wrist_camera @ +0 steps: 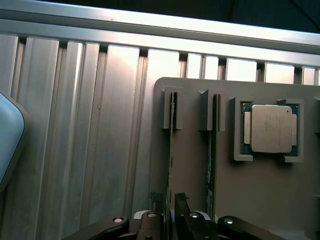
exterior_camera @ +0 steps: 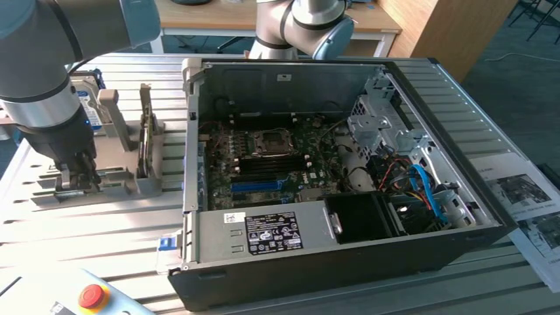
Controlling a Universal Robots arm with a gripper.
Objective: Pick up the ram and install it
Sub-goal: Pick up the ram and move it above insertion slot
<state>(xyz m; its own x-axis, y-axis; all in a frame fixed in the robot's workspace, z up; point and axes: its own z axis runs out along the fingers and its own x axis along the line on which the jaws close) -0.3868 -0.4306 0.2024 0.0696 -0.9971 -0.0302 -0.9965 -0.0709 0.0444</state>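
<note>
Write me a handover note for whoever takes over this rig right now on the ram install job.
Gripper: open, lowered over the grey holder, fingers either side of the ram, not closed on it.
Things: the ram stands on edge in its slot. The second ram stick stands beside it, and the processor chip lies in the next pocket. The open computer case sits to the exterior view's right of the holder, motherboard exposed.
Done: gripper lined up on the ram.
Left: grip, lift out, seat it in the motherboard.
</note>
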